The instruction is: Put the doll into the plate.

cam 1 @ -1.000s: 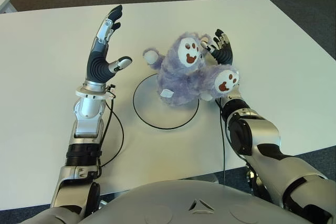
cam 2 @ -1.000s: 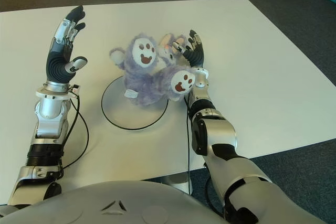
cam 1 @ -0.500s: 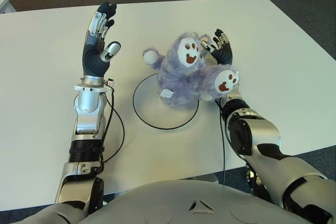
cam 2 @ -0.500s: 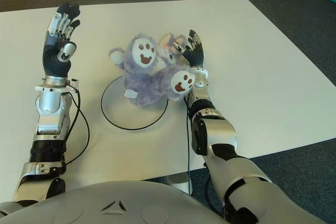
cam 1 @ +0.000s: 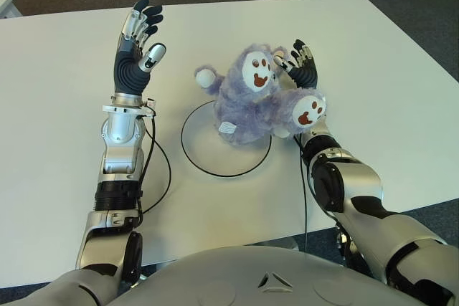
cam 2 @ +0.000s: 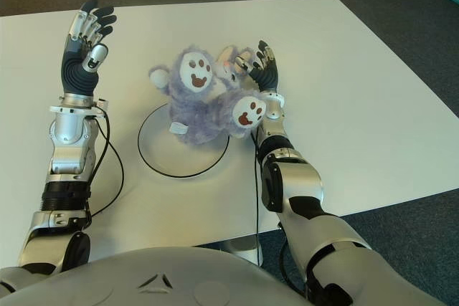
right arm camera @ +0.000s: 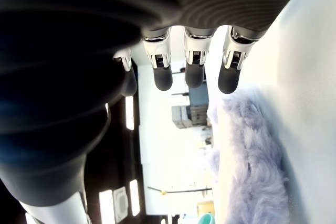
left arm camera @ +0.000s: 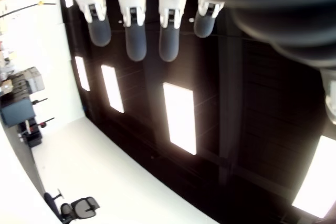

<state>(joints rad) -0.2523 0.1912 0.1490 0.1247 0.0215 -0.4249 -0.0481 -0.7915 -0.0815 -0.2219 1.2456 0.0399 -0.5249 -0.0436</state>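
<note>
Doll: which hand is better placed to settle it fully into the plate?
Right. The right hand, open, shows right beside the doll, which overhangs the plate toward that side. The left hand is raised, open, well off to the plate's left.

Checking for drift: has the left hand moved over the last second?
Yes. The left hand swung leftward, away from the plate, turning more upright.
</note>
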